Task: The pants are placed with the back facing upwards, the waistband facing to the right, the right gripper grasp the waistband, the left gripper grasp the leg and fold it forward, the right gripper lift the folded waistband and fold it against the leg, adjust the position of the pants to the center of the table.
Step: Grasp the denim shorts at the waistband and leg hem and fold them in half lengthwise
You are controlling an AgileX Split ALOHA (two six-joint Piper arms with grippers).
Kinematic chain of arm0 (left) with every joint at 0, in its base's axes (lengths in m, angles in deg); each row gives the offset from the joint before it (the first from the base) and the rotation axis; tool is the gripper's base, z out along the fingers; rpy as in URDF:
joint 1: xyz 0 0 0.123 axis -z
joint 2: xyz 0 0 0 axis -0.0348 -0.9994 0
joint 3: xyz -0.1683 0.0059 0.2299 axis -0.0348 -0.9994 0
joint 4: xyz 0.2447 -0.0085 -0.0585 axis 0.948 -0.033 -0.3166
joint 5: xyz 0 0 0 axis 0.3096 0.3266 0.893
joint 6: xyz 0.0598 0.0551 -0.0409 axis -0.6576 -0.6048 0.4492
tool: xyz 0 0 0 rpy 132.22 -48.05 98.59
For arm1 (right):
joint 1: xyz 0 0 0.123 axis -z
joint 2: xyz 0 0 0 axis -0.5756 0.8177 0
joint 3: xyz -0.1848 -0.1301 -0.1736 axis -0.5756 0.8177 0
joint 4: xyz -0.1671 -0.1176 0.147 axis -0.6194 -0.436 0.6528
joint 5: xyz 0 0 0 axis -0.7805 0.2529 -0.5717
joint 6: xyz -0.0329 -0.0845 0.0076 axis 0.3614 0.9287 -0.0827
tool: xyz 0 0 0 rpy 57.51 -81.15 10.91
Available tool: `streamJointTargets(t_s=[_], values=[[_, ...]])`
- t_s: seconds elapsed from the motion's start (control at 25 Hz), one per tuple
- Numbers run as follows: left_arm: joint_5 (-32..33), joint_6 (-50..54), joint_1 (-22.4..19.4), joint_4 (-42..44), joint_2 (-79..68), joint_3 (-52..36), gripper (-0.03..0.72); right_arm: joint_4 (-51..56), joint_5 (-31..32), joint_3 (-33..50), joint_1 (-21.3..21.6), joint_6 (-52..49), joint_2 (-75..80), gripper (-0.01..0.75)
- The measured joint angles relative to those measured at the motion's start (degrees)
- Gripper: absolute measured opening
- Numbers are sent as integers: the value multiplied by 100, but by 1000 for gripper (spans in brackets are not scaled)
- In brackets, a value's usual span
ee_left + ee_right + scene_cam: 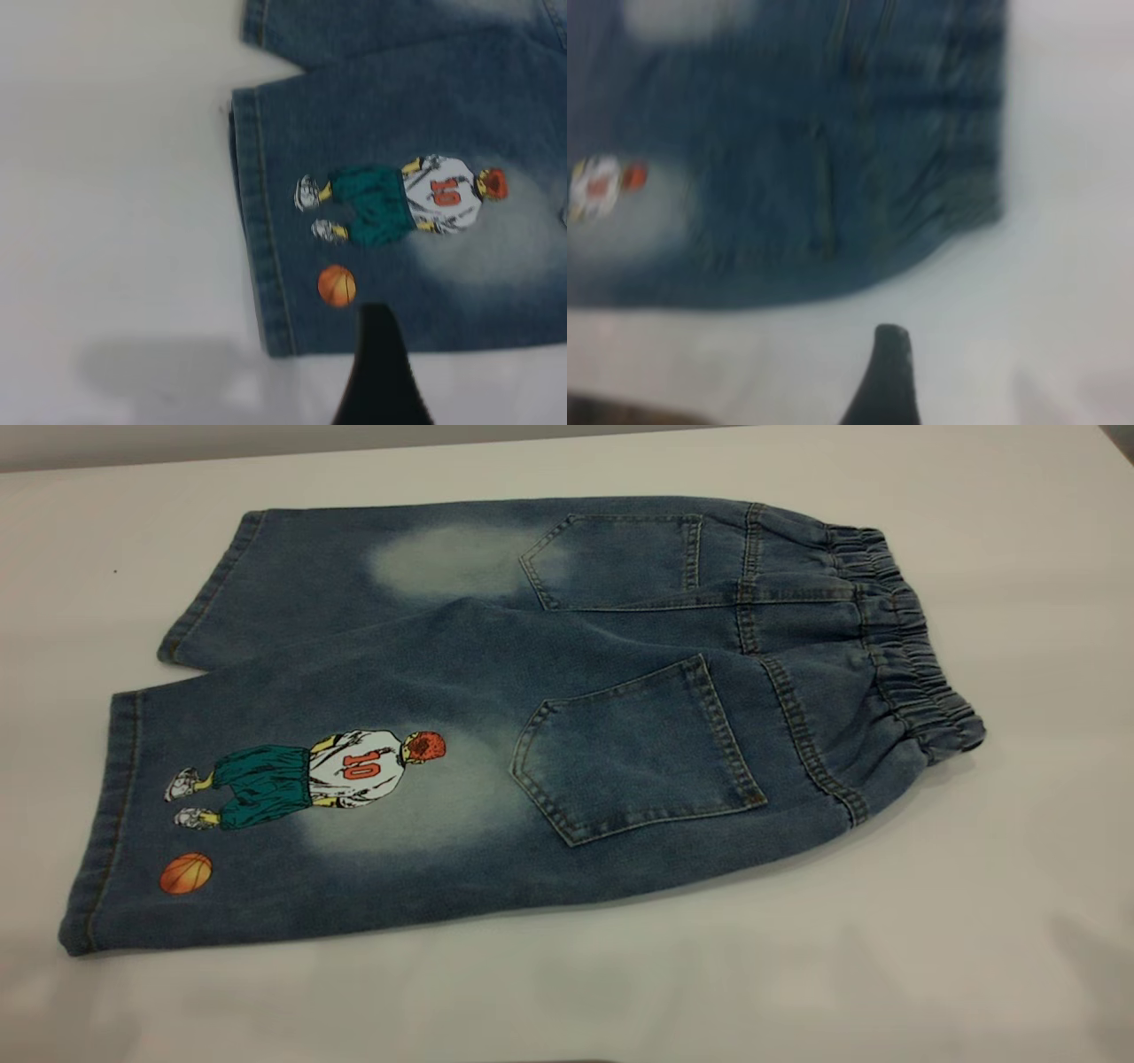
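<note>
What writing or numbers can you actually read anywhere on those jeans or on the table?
"10": red digits on the white shirt of the player print on the leg of the pants; the left wrist view shows them too.
Nothing else can be read: the back pockets, the waistband and the table show no lettering, and the right wrist view is too blurred to read the print.

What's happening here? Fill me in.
The pants lie flat and unfolded on the table, back pockets up, waistband toward the right. Nothing holds them yet. The left gripper hangs over the bottom edge of the printed leg, near the basketball print. The right gripper hangs above bare table just off the waistband end. Folding has not begun.
</note>
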Motion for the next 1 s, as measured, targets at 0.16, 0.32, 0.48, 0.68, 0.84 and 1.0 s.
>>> streamJointTargets(t_s=[0.16, 0.32, 0.48, 0.68, 0.84, 1.0], values=[[-662, -264, 0, -324, -565, 0, 455, 1218, -349, 0, 0, 1093, 1362, 577], [-1060, -1114, 0, -1040, -992, 0, 455, 2740, -689, 0, 0, 2528, 2579, 577], [-1287, -2107, 0, -1903, -1316, 0, 455, 4144, -768, -23, 0, 3917, 3615, 577], [-1391, -3489, 0, -2963, -1523, 0, 455, 5504, -769, -57, 0, 5119, 4648, 577], [-1418, -4479, 0, -3817, -1529, 0, 455, 6167, -787, -62, 0, 5716, 5295, 577], [-1404, -5239, 0, -4466, -1529, 0, 455, 6683, -791, -112, 0, 6101, 5852, 577]])
